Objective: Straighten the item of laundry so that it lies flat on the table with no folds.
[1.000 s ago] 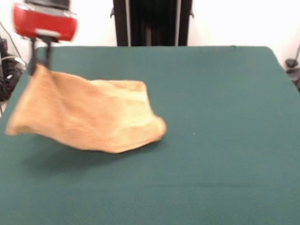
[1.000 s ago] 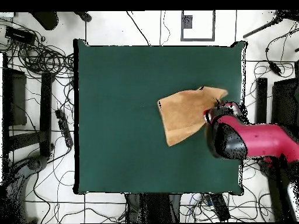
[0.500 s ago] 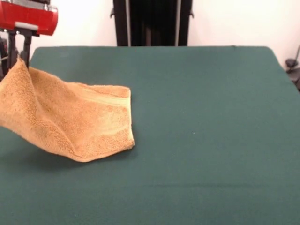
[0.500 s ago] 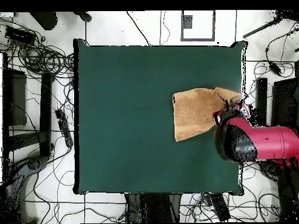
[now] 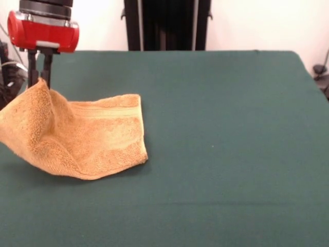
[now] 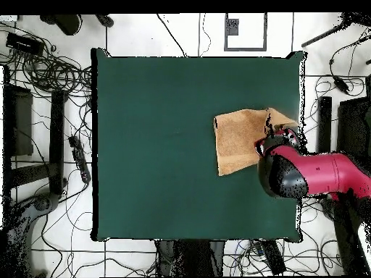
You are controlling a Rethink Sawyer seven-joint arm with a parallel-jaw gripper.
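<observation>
The hand [image 5: 40, 77] pinches one raised corner of the golden-orange terry towel [image 5: 87, 139], which drapes down onto the green counter [image 5: 231, 128] beside its edge. Released here, that slack corner could slump into a fold or slide off the counter.

Robotics lab. Green-topped table [image 6: 159, 181] on a pale tiled floor [image 6: 181, 253], tangled cables [image 6: 51, 72] all round it, black equipment stands [image 6: 56, 137] at the sides, red robot arm [image 6: 319, 174] reaching in, plain white wall [image 5: 257, 25] behind.
</observation>
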